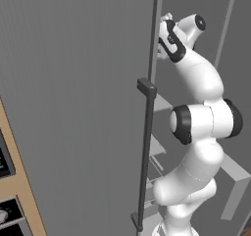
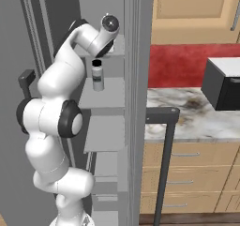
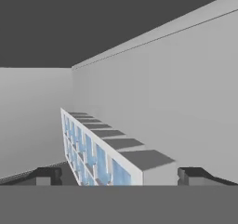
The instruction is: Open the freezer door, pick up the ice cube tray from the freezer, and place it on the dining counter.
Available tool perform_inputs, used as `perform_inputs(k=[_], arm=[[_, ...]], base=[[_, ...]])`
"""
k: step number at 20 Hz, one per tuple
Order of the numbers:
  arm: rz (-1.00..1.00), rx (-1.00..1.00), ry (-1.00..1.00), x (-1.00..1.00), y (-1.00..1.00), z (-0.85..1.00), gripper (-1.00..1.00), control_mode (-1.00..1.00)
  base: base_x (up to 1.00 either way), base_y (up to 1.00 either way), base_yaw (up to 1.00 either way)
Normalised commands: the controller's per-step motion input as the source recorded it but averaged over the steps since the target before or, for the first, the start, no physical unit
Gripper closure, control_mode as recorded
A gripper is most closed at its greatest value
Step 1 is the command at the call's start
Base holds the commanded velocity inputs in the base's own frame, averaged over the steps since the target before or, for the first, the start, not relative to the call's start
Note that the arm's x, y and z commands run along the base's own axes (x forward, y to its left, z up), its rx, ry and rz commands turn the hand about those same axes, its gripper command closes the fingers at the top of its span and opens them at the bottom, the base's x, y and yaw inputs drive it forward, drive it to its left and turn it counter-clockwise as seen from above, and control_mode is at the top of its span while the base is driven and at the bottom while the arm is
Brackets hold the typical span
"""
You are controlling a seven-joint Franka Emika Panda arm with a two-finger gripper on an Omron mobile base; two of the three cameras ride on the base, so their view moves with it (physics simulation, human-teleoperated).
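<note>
Gripper (image 3: 119, 176) jaws stood spread wide inside the freezer (image 3: 176, 93), with the ice cube tray (image 3: 100, 148) between the fingertips (image 3: 46, 175), not pinched. Right base view alone showed a small bottle (image 2: 97, 76) on a shelf; left base view showed the freezer door (image 1: 73, 107) swung open.

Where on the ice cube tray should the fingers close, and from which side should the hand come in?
Grip the ice cube tray across its narrow width at the near end, one of the fingers on each long wall. It runs lengthwise away from the hand, and the open gripper already straddles that end, so straight ahead along the tray looks best. The freezer wall stands close beside it.
</note>
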Motion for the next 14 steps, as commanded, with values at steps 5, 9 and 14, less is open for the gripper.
perform_inputs(k=[5, 9, 14], arm=[[0.0, 0.0, 0.01, 0.2, 0.1, 0.19, -1.0, -1.0], [0.0, 0.0, 0.03, 0.21, 0.16, 0.12, -1.0, -1.0], [0.0, 0.0, 0.07, 0.23, 0.16, 0.0, -1.0, -1.0]], base=[[0.0, 0.0, 0.0], [0.0, 0.0, 0.0], [0.0, 0.0, 0.0]])
